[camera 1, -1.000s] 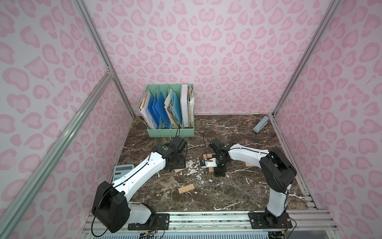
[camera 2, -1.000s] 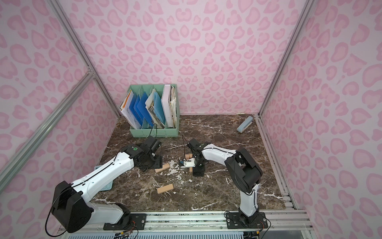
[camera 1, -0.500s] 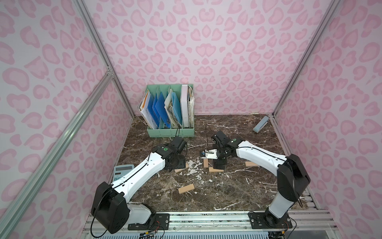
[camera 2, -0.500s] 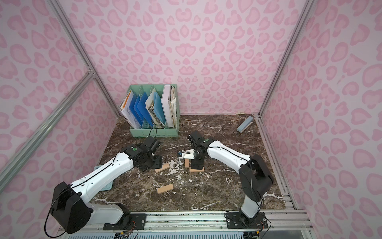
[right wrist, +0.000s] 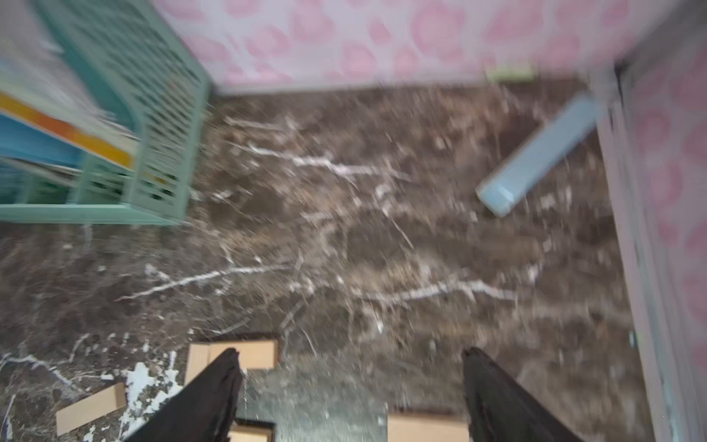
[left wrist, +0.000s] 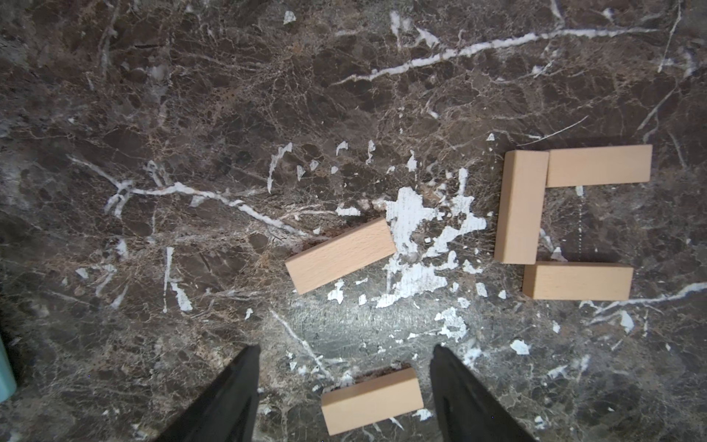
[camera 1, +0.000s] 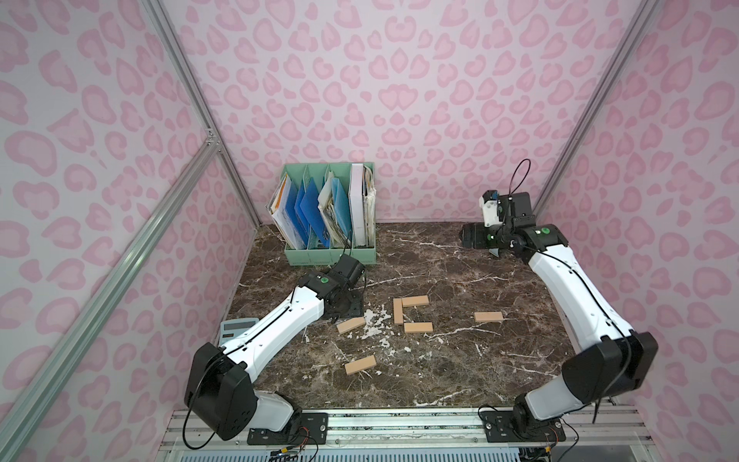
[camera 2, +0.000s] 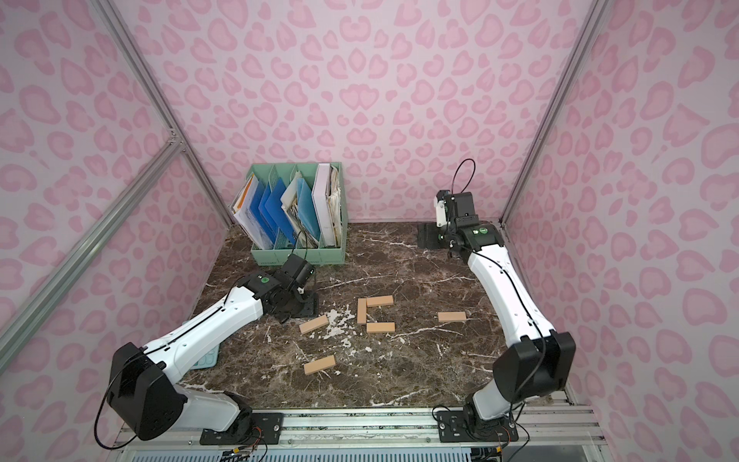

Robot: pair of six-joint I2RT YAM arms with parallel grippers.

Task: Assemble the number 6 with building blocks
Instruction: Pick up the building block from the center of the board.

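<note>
L pincer (left wrist: 344,347) spread, empty, left of bench (camera 1: 440,368) ctr; R pincer (right wrist: 350,350) spread, empty, nr far-right corner; 3 building blocks (camera 1: 415,301) form a C mid-bench, 3 more lie loose.

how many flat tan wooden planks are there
6 planks: three forming a C, one to its right, one left, one nearer the front; none apparently hidden.

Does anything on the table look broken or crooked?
Yes: white flaky patches mar the dark tabletop beside the three joined planks, as if its surface has peeled. Next to them, one loose plank lies askew.
</note>
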